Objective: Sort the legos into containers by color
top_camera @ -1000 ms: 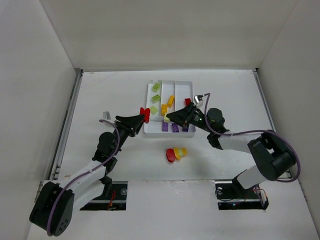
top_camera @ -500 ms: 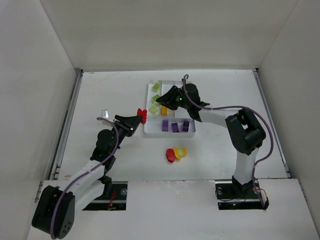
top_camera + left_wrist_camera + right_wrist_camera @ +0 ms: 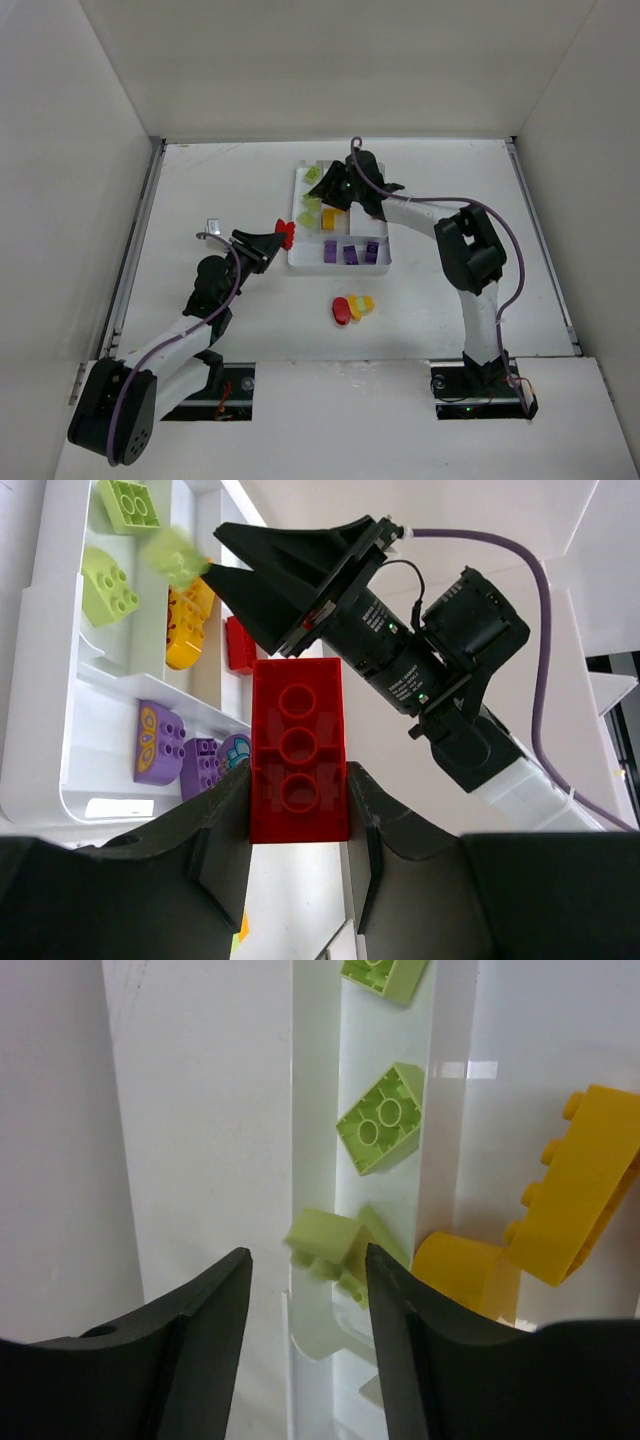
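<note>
While right gripper (image 3: 307, 1255) hangs released over the tray (image 3: 312, 1080): hold off.
Left gripper (image 3: 298, 780): clenched on red brick (image 3: 298, 742), carry it across high.

White table (image 3: 200, 190), white walls (image 3: 330, 70) on 3 sides, poss. metal rail (image 3: 134, 250) along L edge

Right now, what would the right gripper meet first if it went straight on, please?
Likely the pale green brick just ahead of the right gripper, at the white tray's edge; depth unclear.

Your red brick (image 3: 298, 750) is clamped, studs sideways, just beside the white tray (image 3: 70, 798). Its left section holds green bricks (image 3: 380, 1120), the crosswise one purple bricks (image 3: 158, 742).
</note>
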### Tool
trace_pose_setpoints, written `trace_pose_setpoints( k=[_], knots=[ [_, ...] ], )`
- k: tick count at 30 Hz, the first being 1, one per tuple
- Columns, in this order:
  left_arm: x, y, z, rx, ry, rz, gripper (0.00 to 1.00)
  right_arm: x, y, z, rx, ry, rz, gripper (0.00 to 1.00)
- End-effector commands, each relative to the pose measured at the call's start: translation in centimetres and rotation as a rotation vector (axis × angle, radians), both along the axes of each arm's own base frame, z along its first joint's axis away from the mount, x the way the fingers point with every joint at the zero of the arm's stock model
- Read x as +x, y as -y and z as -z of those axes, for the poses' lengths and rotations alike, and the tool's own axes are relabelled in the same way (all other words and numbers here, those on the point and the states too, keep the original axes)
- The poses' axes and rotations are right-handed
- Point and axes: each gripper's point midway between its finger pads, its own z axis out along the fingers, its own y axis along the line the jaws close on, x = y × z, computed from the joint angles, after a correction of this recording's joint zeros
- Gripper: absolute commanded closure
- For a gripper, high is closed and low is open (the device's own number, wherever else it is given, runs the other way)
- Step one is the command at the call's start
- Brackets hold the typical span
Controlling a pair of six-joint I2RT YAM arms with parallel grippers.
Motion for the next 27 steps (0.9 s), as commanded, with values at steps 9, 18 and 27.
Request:
trace_pose_setpoints(
  k=[9, 18, 27],
  knots=[
    [0.3, 0.7, -3.8, -0.088, 0.100, 0.037, 0.79, -3.6, 0.6, -8.8, 0.155, 0.157, -0.055, 0.30],
    [0.8, 3.7, -6.1, -0.269, 0.094, 0.131, 0.79, -14.5, 2.4, -15.3, 0.618, 0.284, -0.236, 0.15],
    [-0.7, 6.1, -7.7, -0.292, 0.131, 0.169, 0.80, -16.6, 1.4, -13.7, 0.673, 0.254, -0.276, 0.16]
  ],
)
